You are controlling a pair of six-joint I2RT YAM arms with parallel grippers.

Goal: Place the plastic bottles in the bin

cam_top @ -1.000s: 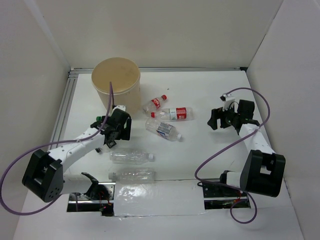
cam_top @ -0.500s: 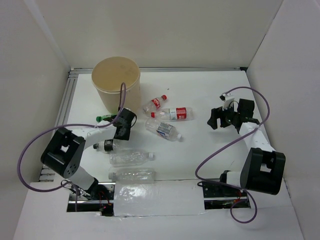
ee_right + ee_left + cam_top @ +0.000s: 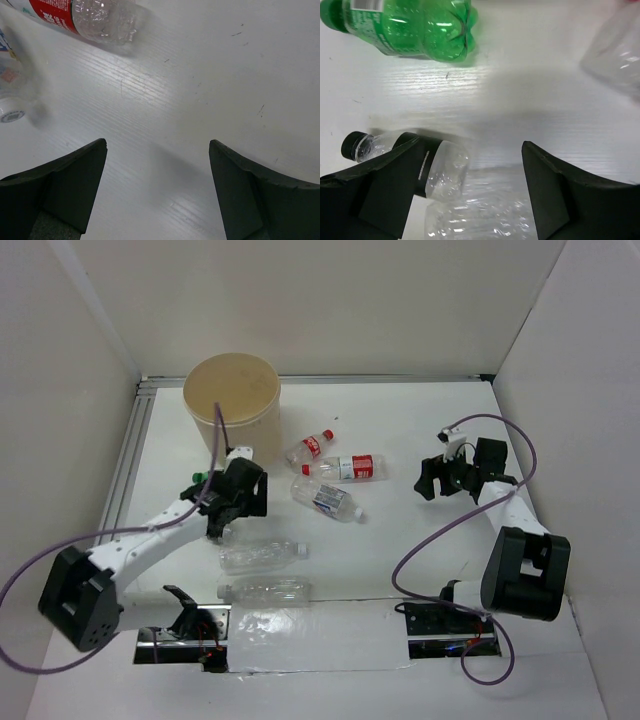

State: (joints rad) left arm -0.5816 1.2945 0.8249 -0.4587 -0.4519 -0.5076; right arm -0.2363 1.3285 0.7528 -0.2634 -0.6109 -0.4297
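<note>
The beige bin [image 3: 231,400] stands at the back left. My left gripper [image 3: 225,515] is open and empty, low over the table in front of the bin. In the left wrist view the gripper [image 3: 471,145] has a clear bottle with a black label [image 3: 437,172] beneath its left finger and another clear bottle [image 3: 485,215] below. The green bottle [image 3: 410,27] lies just beyond; it also shows from above [image 3: 200,478]. My right gripper [image 3: 430,478] is open and empty over bare table [image 3: 157,142], right of a red-labelled bottle [image 3: 348,468].
A small red-capped bottle [image 3: 310,447] and a blue-white labelled bottle [image 3: 326,498] lie mid-table. Two plain clear bottles [image 3: 263,553] [image 3: 265,590] lie near the front. White walls close in on the left, back and right.
My left arm swung back and then out again; its gripper is again over the black-labelled bottle near the green one. The right arm has hardly moved.
</note>
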